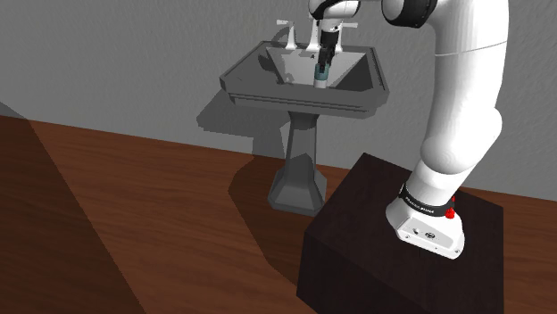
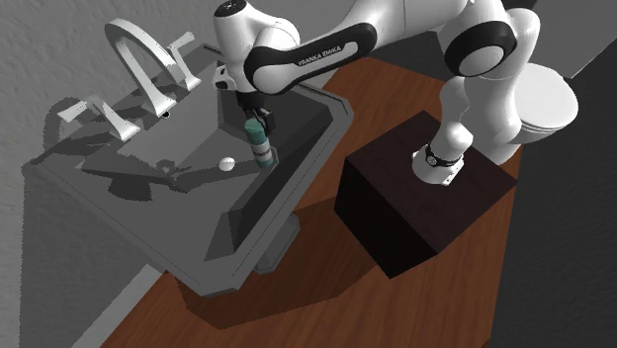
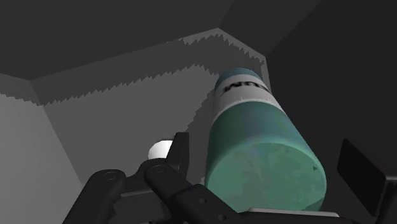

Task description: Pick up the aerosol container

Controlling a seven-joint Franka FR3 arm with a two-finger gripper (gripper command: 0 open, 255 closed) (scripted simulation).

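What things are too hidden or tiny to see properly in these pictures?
Wrist view: the aerosol can's own body hides its far end.
Wrist view: lettering on its white band curves out of sight.
Wrist view: a finger of the gripper covers part of the white ball.
Second exterior view: the arm hides part of the toilet.

A dark grey sink (image 1: 357, 96) stood on a pedestal (image 1: 299, 165) against a plain grey wall (image 1: 134, 62), its angular basin sloping down to a small white drain stopper (image 2: 227, 163). A pale arched faucet (image 2: 150, 54) rose at the basin's back rim, with a lever handle (image 2: 121, 121) on either side of it. The floor (image 1: 134, 223) was brown wood, crossed by broad shadows. In the second exterior view a white toilet (image 2: 547, 99) sat near the upper right corner
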